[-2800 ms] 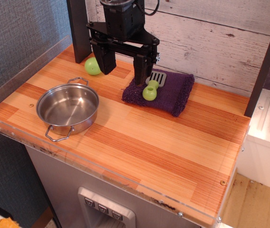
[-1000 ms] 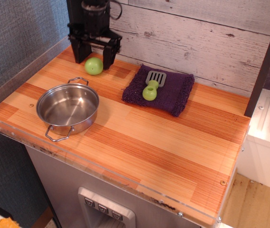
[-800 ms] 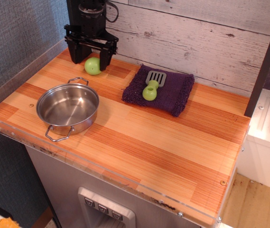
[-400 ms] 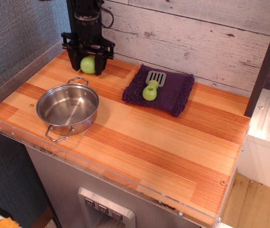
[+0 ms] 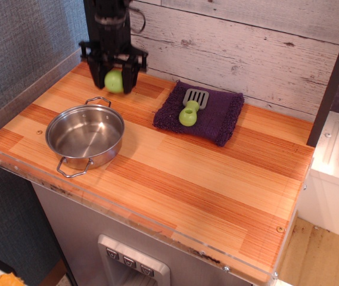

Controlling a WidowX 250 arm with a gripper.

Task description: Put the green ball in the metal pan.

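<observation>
Black pincer seen at upper left of frame, blurred, fingers closed onto green ball. Ball held between fingers near back of wooden worktop; whether lifted clear of surface cannot be told. Metal pan set on worktop below pincer in frame, toward left edge, upright, nothing inside. Purple cloth laid at upper centre against wall. Grey slotted spatula with green handle rested on cloth, apart from ball and pan.
</observation>
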